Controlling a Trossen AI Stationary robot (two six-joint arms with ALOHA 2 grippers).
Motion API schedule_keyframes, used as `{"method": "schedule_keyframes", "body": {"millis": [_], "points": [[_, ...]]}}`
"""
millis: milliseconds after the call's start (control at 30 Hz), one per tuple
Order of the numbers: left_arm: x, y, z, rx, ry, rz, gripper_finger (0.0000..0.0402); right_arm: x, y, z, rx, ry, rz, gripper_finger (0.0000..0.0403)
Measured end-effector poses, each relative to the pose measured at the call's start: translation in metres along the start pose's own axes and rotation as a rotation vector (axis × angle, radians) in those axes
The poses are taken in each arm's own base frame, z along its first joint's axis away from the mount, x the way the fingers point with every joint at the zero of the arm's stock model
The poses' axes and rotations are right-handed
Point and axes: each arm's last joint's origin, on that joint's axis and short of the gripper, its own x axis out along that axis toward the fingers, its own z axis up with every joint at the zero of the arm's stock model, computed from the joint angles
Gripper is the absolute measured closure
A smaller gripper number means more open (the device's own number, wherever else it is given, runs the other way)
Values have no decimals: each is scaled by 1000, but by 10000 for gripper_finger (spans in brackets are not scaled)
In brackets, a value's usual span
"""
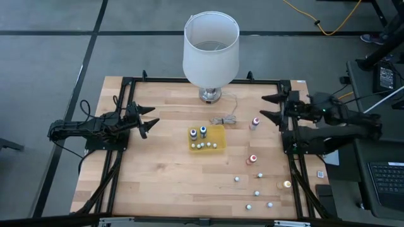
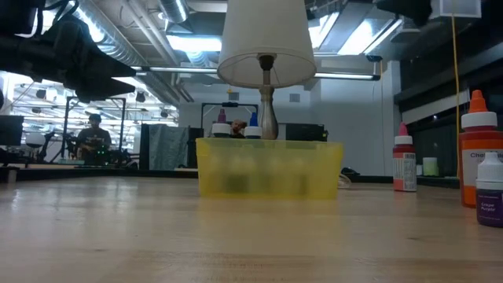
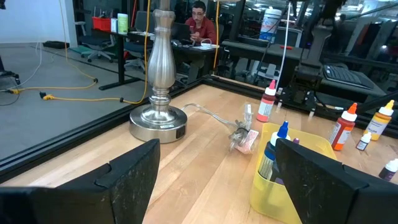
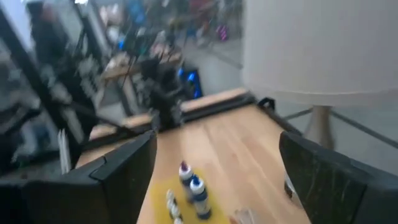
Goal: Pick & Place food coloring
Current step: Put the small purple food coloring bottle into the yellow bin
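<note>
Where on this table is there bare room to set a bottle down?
The widest bare wood runs from the left gripper forward, left of the yellow tray. A smaller patch lies between the lamp base and the left frame rail. The front-right corner is crowded with loose food coloring bottles; the right gripper hangs open beside a red-capped bottle.

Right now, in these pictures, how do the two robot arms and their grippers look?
Both arms are dark, nearly black, built of jointed segments with cables along them. The left gripper and right gripper each end in two pointed fingers; close up, the fingers are broad, matte black, angular plates with a rough texture.
</note>
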Motion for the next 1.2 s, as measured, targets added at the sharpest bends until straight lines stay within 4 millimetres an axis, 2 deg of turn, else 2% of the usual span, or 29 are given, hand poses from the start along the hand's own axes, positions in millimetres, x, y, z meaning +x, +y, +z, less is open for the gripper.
{"method": "schedule_keyframes", "body": {"millis": [333,533,733,933,1200], "points": [[0,0,0,0,0,0,90,40,21,33,-201,225,65,65],[0,0,0,0,0,0,91,65,37,40,-265,370,97,65],[0,0,0,0,0,0,89,85,54,30,-316,563,134,65],[0,0,0,0,0,0,91,101,80,15,-355,682,200,65],[0,0,0,0,0,0,91,109,118,-18,-429,817,302,65]]}}
